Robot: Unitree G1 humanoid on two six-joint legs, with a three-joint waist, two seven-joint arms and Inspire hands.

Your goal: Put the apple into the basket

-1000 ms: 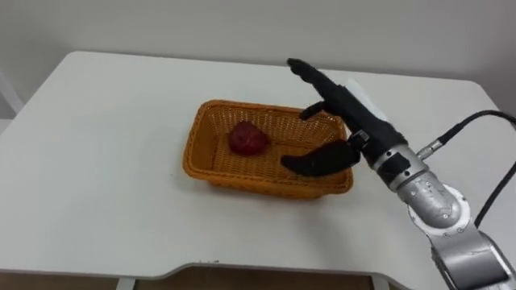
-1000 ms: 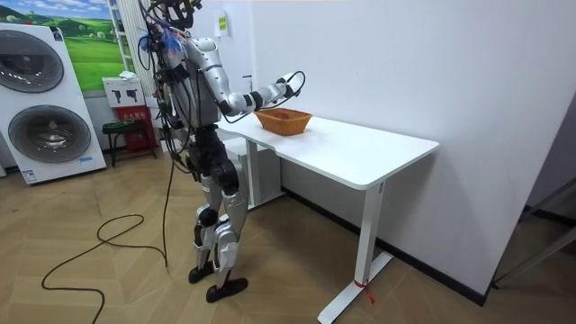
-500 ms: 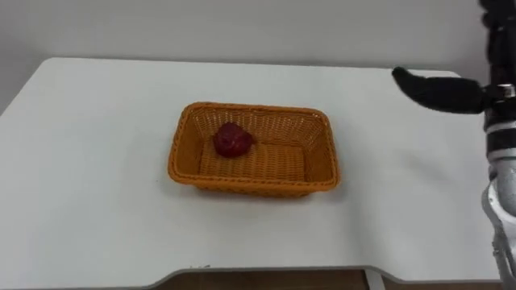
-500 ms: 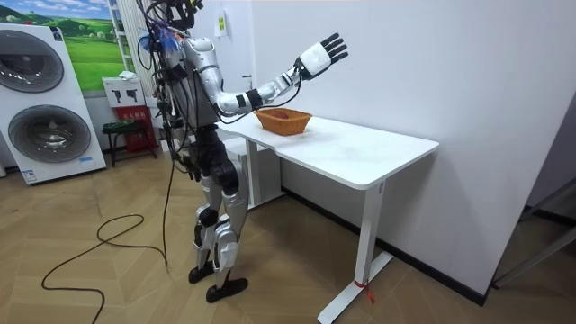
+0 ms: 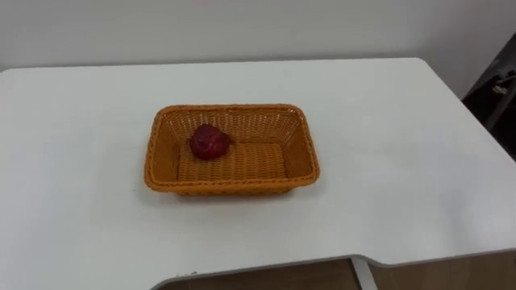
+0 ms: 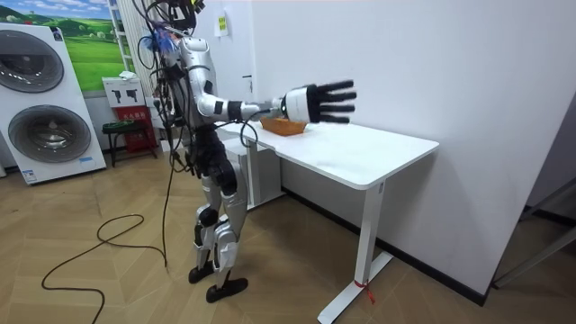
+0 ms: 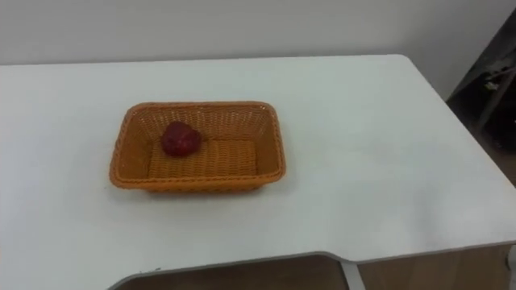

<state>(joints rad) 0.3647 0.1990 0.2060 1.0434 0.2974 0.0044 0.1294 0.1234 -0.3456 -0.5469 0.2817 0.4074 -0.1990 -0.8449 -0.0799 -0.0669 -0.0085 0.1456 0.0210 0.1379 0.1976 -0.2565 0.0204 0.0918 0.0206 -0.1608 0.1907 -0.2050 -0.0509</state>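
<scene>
Dark red apple (image 5: pixel 209 142) is left in the orange wicker basket (image 5: pixel 234 186) — right hand (image 6: pixel 315 101) has been swung clear, fingers spread wide.

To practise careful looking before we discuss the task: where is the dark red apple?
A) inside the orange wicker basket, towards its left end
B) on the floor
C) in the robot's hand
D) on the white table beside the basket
A: the dark red apple lies inside the rectangular orange wicker basket, towards its left end; the right hand is spread open, holding nothing.
</scene>
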